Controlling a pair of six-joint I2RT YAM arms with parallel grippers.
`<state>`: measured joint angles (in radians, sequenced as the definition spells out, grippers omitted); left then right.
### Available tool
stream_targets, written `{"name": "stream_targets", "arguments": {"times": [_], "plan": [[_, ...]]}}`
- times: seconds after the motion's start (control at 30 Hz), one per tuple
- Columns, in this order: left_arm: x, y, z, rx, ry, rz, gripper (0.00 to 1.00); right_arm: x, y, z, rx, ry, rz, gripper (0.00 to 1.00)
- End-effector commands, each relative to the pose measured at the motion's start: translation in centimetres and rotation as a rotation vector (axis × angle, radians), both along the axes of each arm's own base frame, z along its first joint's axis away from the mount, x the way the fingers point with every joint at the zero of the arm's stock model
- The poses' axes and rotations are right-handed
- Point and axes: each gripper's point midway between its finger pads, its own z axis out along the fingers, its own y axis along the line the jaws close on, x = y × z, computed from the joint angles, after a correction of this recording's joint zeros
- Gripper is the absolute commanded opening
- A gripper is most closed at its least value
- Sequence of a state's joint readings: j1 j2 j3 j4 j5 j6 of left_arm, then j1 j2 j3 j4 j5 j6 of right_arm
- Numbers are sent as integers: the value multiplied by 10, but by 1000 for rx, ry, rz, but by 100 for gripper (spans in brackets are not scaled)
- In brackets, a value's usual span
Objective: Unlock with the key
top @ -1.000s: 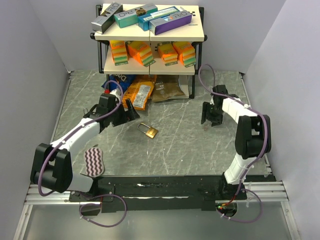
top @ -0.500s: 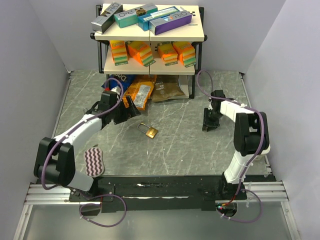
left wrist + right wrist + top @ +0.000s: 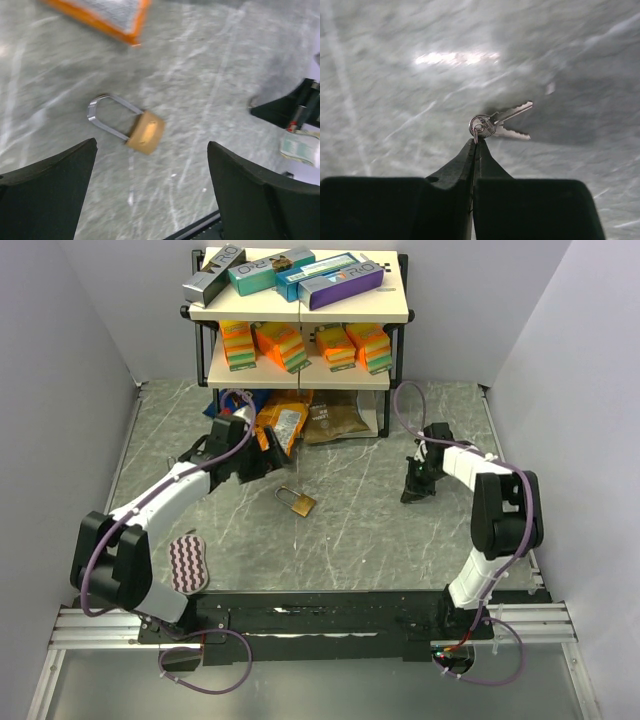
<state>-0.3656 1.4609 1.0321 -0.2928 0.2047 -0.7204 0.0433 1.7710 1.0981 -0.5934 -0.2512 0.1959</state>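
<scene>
Right claw: closed on key head, blade pointing frame-right.
Left claw: open; I judge it nearer the lock.

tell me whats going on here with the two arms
The robot is setting up to unlock a padlock. The right gripper is shut, pinching a small pair of keys at the ring end, low over the table on the right side. The brass padlock lies flat near the middle with its shackle looking closed, and nothing touches it. The left gripper hovers just behind the padlock with its jaws wide open.
</scene>
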Motion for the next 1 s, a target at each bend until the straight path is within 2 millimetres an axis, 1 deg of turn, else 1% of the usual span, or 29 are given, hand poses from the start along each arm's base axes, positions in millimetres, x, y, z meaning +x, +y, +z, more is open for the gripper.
{"name": "stream_targets", "arguments": {"times": [0.0,0.03,0.07,0.1,0.17,0.2,0.27,0.3,0.33,0.37,0.4,0.43,0.5,0.53,0.57,0.6,0.63,0.7,0.77,0.8,0.87,0.9,0.93,0.97], "plan": [[10,-46,38,-75,-89,-116,96,18,31,59,175,-185,76,0],[10,-54,42,-92,-97,-135,96,19,36,68,204,-201,89,0],[12,-62,51,-115,-115,-155,96,22,44,81,251,-220,110,0],[7,-75,54,-152,-111,-200,96,23,48,87,275,-224,120,0],[7,-92,71,-204,-158,-254,96,23,54,103,319,-238,133,0],[1,-102,75,-236,-156,-305,96,22,64,116,377,-254,161,0],[-1,-115,94,-299,-205,-374,96,20,74,137,449,-273,194,0],[-4,-122,101,-329,-216,-405,97,15,82,149,512,-279,222,0],[-13,-129,111,-372,-220,-467,97,12,87,162,552,-294,234,0],[-13,-135,126,-405,-272,-496,96,11,93,175,586,-319,257,0],[-18,-140,131,-432,-268,-515,97,9,97,184,618,-331,277,0],[-19,-143,140,-452,-281,-529,97,0,107,200,687,-338,317,0],[-23,-149,156,-501,-302,-541,96,-5,117,224,764,-370,380,0],[-29,-152,162,-532,-309,-572,96,-16,126,240,859,-355,425,0],[-35,-153,170,-558,-325,-590,96,-22,130,251,910,-352,453,0],[-37,-155,184,-597,-364,-604,96,-24,135,264,951,-362,471,0],[-44,-155,187,-617,-365,-631,96,-33,140,273,990,-357,508,0],[-52,-153,204,-656,-412,-660,96,-40,145,291,1007,-381,540,0],[-60,-152,214,-680,-426,-691,97,-51,151,305,1040,-385,586,0],[-63,-152,219,-689,-438,-701,97,-55,153,316,1062,-395,604,0],[-73,-150,234,-720,-481,-744,98,-67,158,325,1106,-380,651,0],[-76,-150,238,-727,-489,-757,99,-72,160,333,1131,-351,642,0],[-80,-150,244,-738,-507,-784,99,-73,162,341,1135,-406,689,0],[-84,-151,245,-752,-497,-798,99,-77,164,340,1151,-389,696,0]]}}
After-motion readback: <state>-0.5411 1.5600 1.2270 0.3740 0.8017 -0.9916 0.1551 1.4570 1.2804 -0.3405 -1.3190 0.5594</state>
